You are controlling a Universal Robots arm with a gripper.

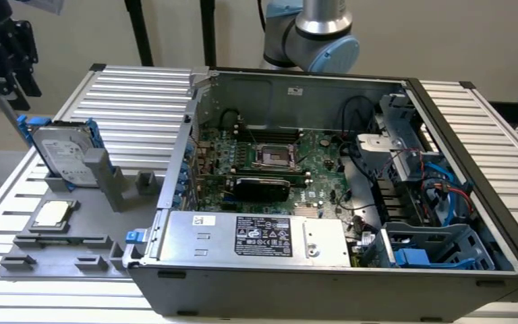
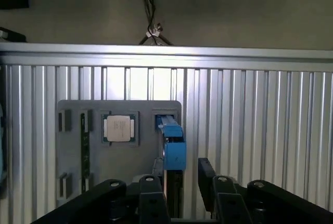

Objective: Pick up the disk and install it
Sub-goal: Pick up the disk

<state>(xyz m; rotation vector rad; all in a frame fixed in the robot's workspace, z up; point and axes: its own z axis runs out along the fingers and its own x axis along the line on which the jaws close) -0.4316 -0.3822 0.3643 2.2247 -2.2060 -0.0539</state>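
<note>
The disk (image 1: 64, 154) stands on edge in a slot of the grey fixture plate (image 1: 61, 253), leaning slightly, its white label facing the exterior camera and its blue carrier showing along the rim. Its upper edge is free, with open air above it. A grey upright post (image 1: 106, 177) of the fixture rises just beside it, on the side toward the computer case (image 1: 331, 287).

The gripper (image 1: 13, 84) hangs above the disk and well apart from it, holding nothing. In the wrist view its black fingers (image 2: 150, 190) stand spread, and the disk's blue edge (image 2: 173, 148) lies in line with the gap between them.

On the same plate a small square CPU chip (image 1: 52, 214) lies flat in its own recess, near the disk but not touching it. The plate rests on a ribbed aluminium surface (image 1: 142, 101).

The case lies open on that surface with its side off. Inside are the green motherboard (image 1: 268, 158), the grey power-supply box (image 1: 254, 236) with its black label along the near wall, and a blue-grey drive cage (image 1: 439, 251) in the corner at the exterior view's lower right, with blue cables (image 1: 452, 189) running beside it.
</note>
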